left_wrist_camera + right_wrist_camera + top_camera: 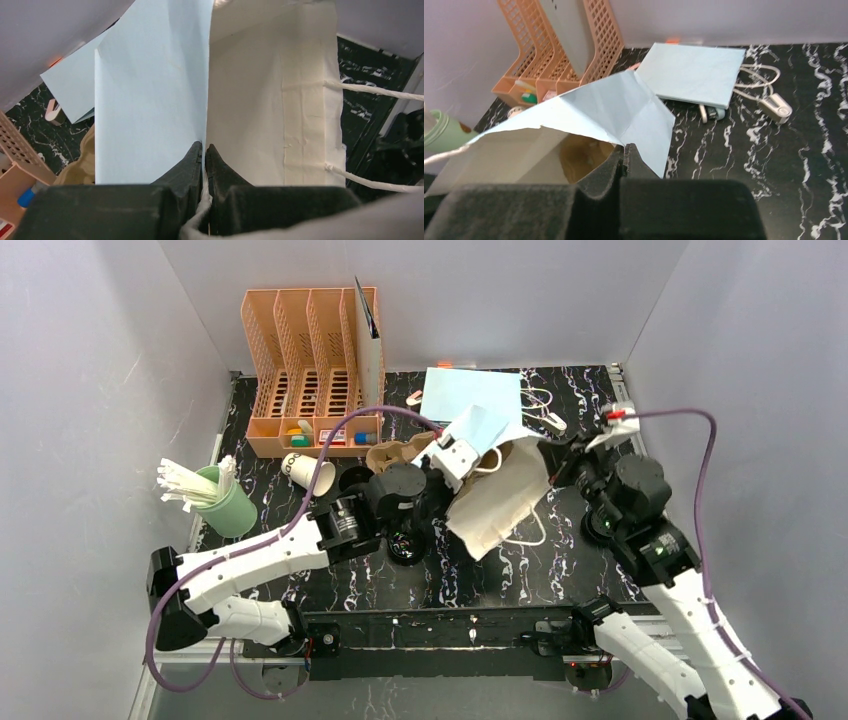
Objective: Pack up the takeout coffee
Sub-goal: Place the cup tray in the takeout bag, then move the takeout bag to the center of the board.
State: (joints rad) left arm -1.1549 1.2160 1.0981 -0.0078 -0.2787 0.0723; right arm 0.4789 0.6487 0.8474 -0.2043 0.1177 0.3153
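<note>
— What takes up most of the counter (560, 570)?
— The light-blue paper bag (500, 495), mid-frame, its mouth spread.
— Held by what?
— The left tool (204, 150) is pressed together on its rim by a handle cord (198, 216). The right tool (625, 150) pinches the opposite blue edge.
— And the coffee?
— One white cup (352, 480) lies left of the left tool, apart from it, outside the bag.

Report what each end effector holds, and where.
Both grip the light-blue paper bag: left end effector on one mouth edge, right end effector on the opposite edge.
</note>
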